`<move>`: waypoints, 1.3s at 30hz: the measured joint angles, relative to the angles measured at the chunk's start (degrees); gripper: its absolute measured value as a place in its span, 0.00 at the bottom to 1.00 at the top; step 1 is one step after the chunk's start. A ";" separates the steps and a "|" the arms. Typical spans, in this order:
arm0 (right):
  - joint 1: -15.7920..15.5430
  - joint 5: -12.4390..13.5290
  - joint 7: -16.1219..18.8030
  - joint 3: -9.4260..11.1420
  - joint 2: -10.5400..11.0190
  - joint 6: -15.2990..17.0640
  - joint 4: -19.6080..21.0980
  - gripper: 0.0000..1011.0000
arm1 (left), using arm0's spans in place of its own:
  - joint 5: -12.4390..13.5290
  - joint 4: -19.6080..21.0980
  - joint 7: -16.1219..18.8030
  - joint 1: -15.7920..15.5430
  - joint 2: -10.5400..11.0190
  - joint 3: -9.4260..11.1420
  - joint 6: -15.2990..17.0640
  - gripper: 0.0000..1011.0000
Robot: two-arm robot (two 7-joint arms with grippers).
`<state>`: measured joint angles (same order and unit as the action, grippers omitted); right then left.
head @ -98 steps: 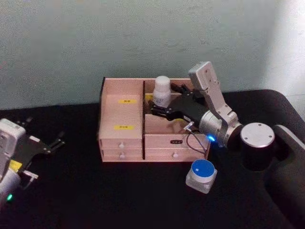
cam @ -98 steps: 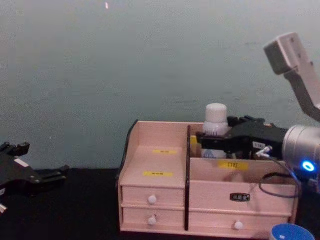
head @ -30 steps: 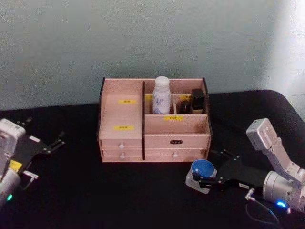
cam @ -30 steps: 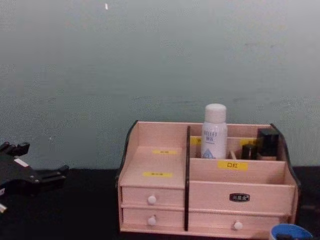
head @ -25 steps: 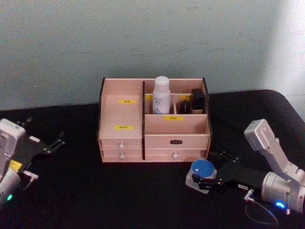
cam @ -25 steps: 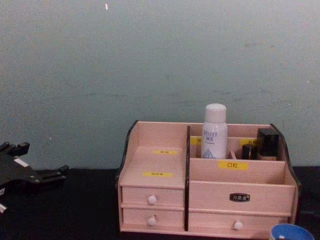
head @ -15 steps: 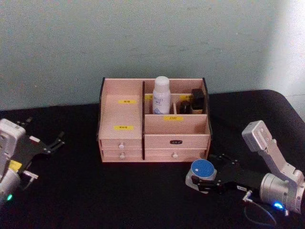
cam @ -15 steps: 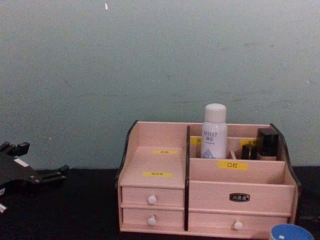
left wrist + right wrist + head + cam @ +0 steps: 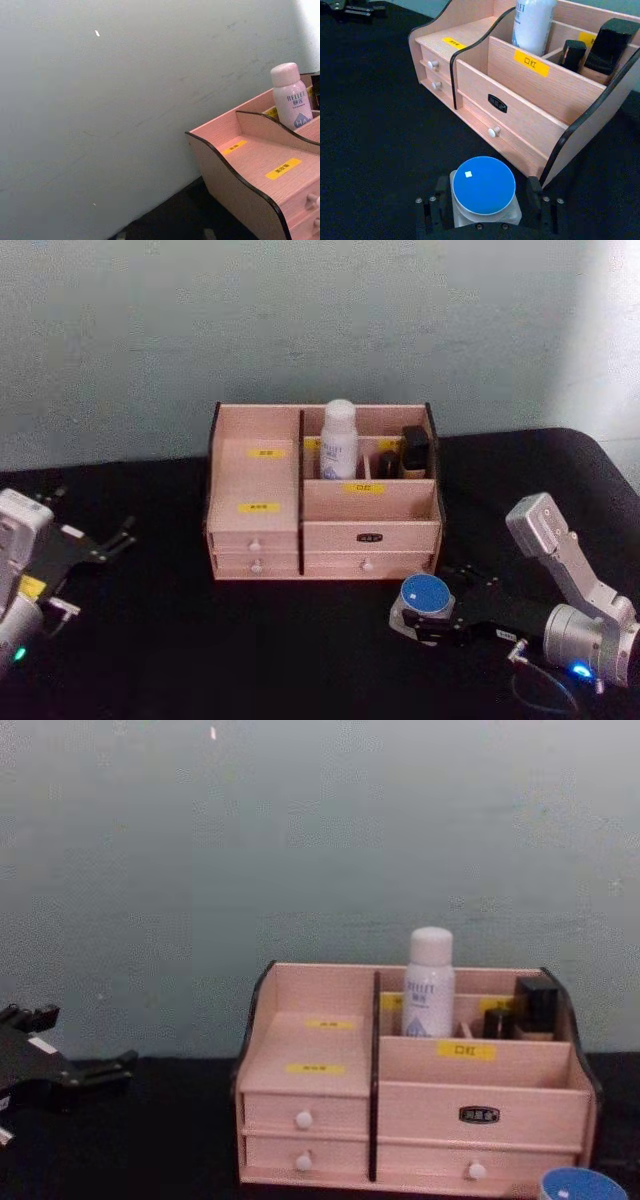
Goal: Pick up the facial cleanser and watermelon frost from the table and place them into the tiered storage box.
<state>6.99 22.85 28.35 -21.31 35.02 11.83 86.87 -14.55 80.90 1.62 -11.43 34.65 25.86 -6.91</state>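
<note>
The facial cleanser (image 9: 339, 440) (image 9: 428, 982) (image 9: 532, 25) stands upright in the rear compartment of the tiered storage box (image 9: 258, 476) (image 9: 312, 1042) (image 9: 530, 100). The watermelon frost (image 9: 425, 598) (image 9: 484, 187) (image 9: 582, 1186), a squat jar with a blue lid, sits on the black table just in front of the box's right corner. My right gripper (image 9: 432, 618) (image 9: 487, 210) lies low on the table, open, with one finger on each side of the jar. My left gripper (image 9: 92, 512) (image 9: 88, 1038) rests open at the far left.
Small dark bottles (image 9: 414, 450) (image 9: 612, 45) occupy the box's rear right compartments next to the cleanser. The stepped left shelves with yellow labels (image 9: 259, 507) hold nothing. A pale wall stands close behind the box. Black tabletop stretches left of the jar.
The right gripper left the cleanser standing in the box, dropped to the table and slid its fingers forward around the blue-lidded jar. The left arm has stayed put.
</note>
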 joint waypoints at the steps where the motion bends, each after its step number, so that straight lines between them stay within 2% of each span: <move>1: 0.13 0.17 0.00 -0.06 -0.05 0.21 -0.14 0.99 | 0.00 0.00 0.00 0.00 0.00 0.00 0.00 0.99; 30: 0.35 0.63 0.07 -0.09 -0.17 0.62 -0.40 0.99 | 0.00 0.00 0.00 0.00 0.00 0.00 0.00 0.99; 35: 0.33 0.60 0.08 -0.07 -0.15 0.59 -0.37 0.89 | 0.00 0.00 0.00 0.00 0.00 0.00 0.00 0.99; 39: 0.32 0.59 0.08 -0.06 -0.15 0.57 -0.36 0.78 | 0.00 0.00 0.00 0.00 0.00 0.00 0.00 0.99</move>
<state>7.31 23.44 28.43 -21.37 34.87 12.40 86.52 -14.55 80.90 1.62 -11.43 34.65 25.86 -6.91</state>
